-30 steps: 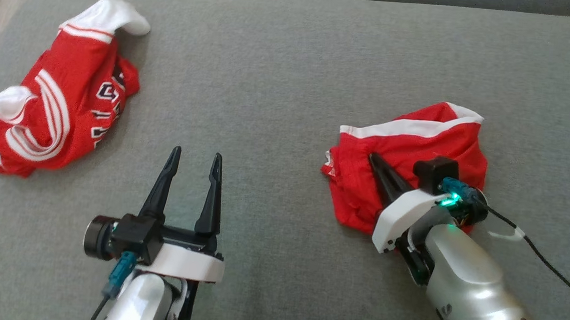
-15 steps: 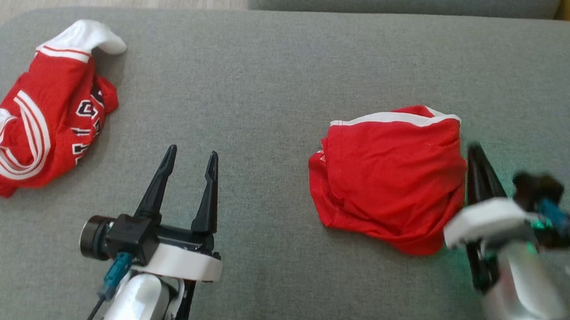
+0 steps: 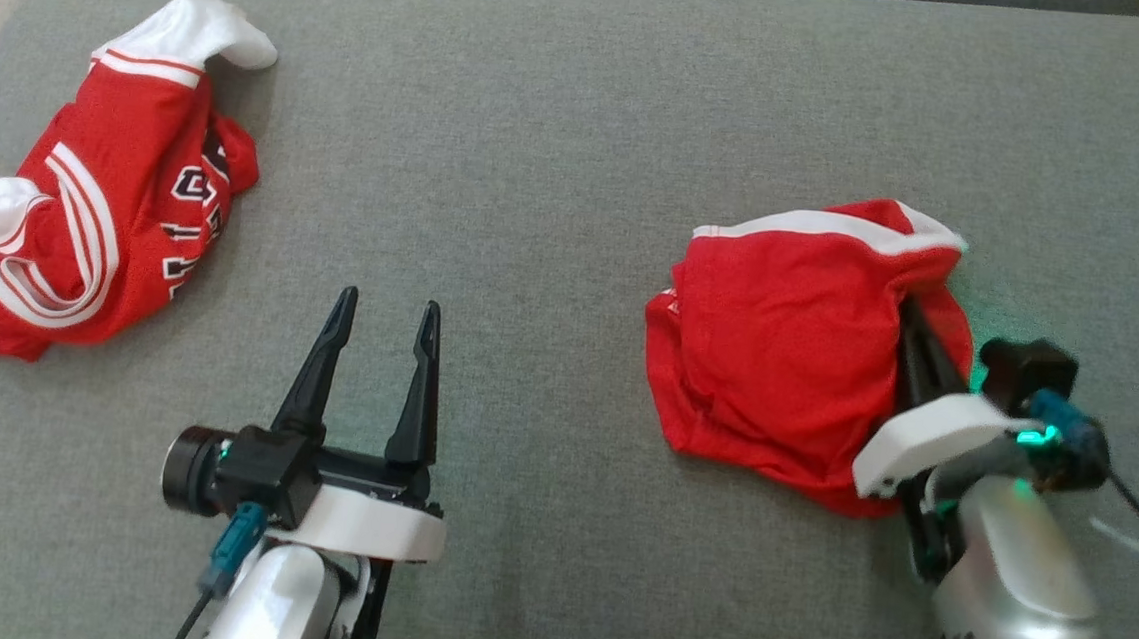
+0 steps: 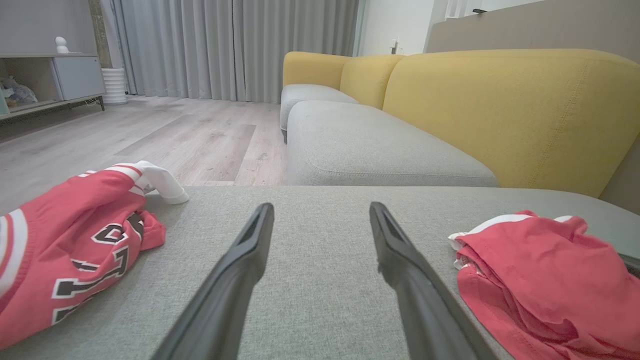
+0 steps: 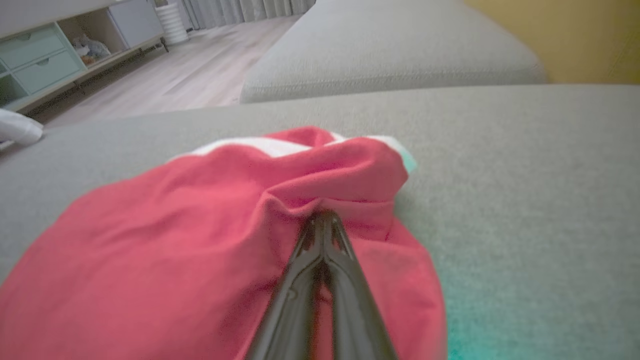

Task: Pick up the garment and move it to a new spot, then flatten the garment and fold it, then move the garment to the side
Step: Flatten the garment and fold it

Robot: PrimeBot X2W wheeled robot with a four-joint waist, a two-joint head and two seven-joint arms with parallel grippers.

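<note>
The red garment (image 3: 776, 374) was found bunched right of centre on the grey cushion (image 3: 561, 159), its right side pressed by the closed right pincer (image 5: 324, 220). The left pincer (image 3: 385, 312) was held wide over bare cushion. Pick-up was judged in hand, a grasp being required next; open room was noted mid-cushion, short of the jersey (image 3: 107, 197) at the left edge.

The garment (image 3: 776, 374) is smooth red cloth, the cushion (image 3: 561, 159) matt coarse-woven grey fabric.

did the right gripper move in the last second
Yes. The right gripper has shifted rightward, away from the jersey: from over the middle of the red shorts to their right edge.
</note>
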